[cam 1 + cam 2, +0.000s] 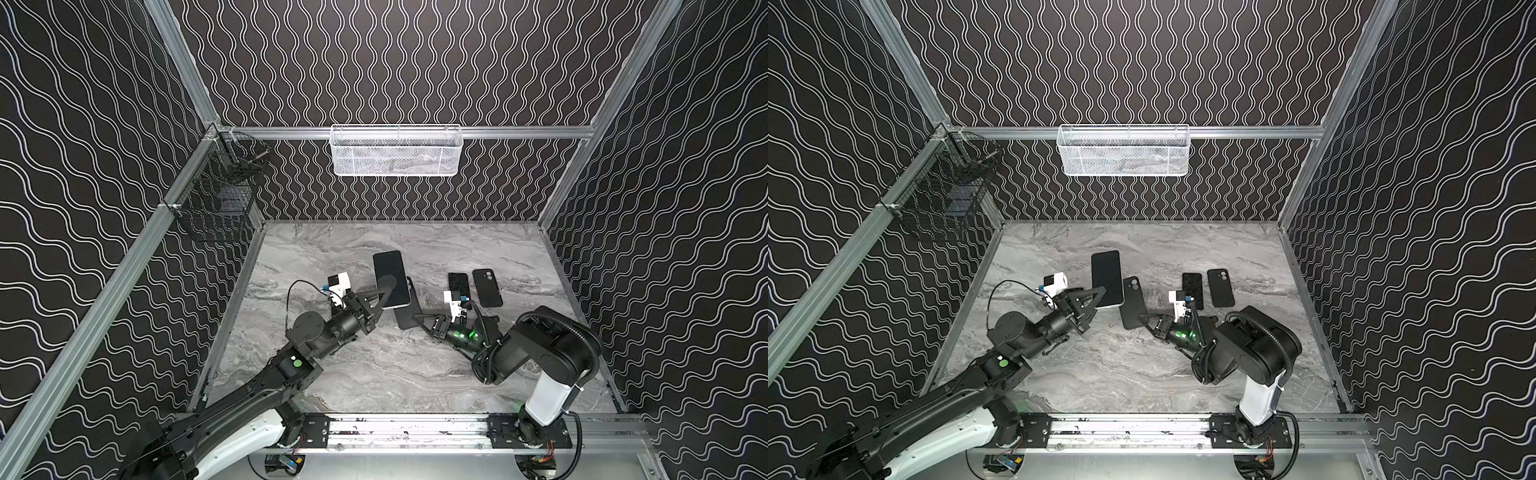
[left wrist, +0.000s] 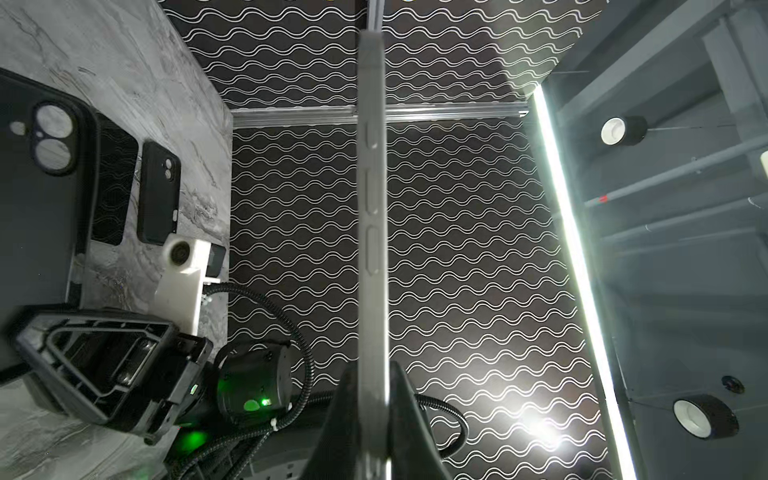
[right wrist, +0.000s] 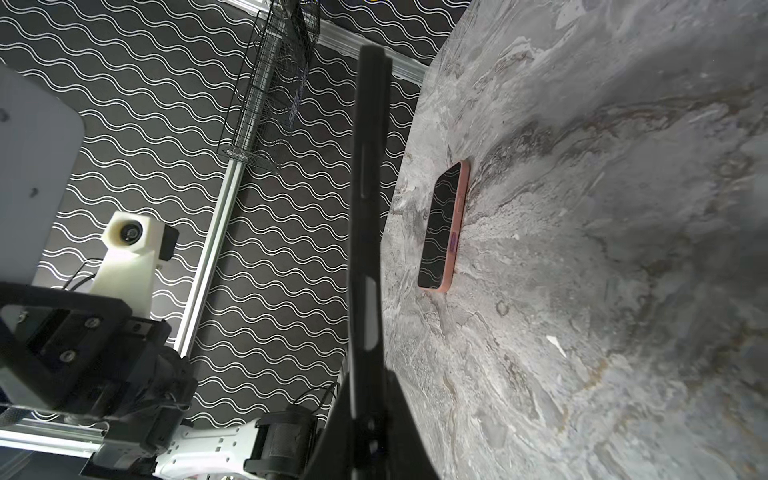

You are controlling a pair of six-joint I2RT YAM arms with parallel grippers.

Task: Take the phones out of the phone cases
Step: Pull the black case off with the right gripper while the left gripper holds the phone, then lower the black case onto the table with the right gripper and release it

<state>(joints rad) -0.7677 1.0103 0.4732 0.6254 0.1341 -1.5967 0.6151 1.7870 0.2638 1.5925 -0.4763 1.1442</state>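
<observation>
— Why an arm on each piece?
— To pull them apart, I'd say. The left gripper (image 1: 384, 289) is clamped on the silver-edged phone (image 1: 1106, 274), held clear of the marble table (image 1: 374, 374). The right gripper (image 1: 417, 319) is clamped on the black phone case (image 1: 1133, 305) just beside it. The phone looks free.
— Count?
— Two phones, two cases. The pink-edged phone (image 3: 442, 226) and spare black case (image 1: 487, 287) lie flat nearby.

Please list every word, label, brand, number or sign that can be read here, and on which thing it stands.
None can be read.
The phone, the phone case, the pink phone, the second case and the white mesh basket show no print.
Dark marks on the front rail are too blurred.
</observation>
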